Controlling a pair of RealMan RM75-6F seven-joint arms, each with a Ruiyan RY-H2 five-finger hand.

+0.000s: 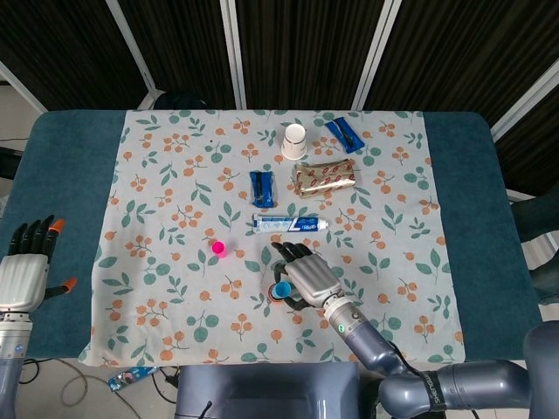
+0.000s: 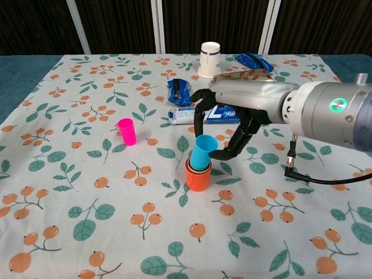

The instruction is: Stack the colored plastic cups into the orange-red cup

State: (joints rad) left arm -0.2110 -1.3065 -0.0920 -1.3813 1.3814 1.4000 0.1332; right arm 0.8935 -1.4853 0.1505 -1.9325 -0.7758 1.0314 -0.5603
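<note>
The orange-red cup (image 2: 197,178) (image 1: 273,295) stands near the middle of the cloth with a yellow cup (image 2: 195,168) nested inside it. My right hand (image 2: 232,125) (image 1: 306,275) grips a blue cup (image 2: 202,151) (image 1: 282,289), tilted, with its base dipping into the yellow cup. A pink cup (image 2: 127,131) (image 1: 219,249) stands upright to the left, apart from the stack. My left hand (image 1: 26,271) hovers off the table's left edge with its fingers spread and nothing in it.
Behind the stack lie a toothpaste tube (image 2: 200,115), a blue packet (image 2: 178,92), a white paper cup (image 2: 210,59), a second blue packet (image 2: 251,60) and a gold wrapper (image 1: 325,177). The flowered cloth (image 2: 70,192) spreads out left and in front.
</note>
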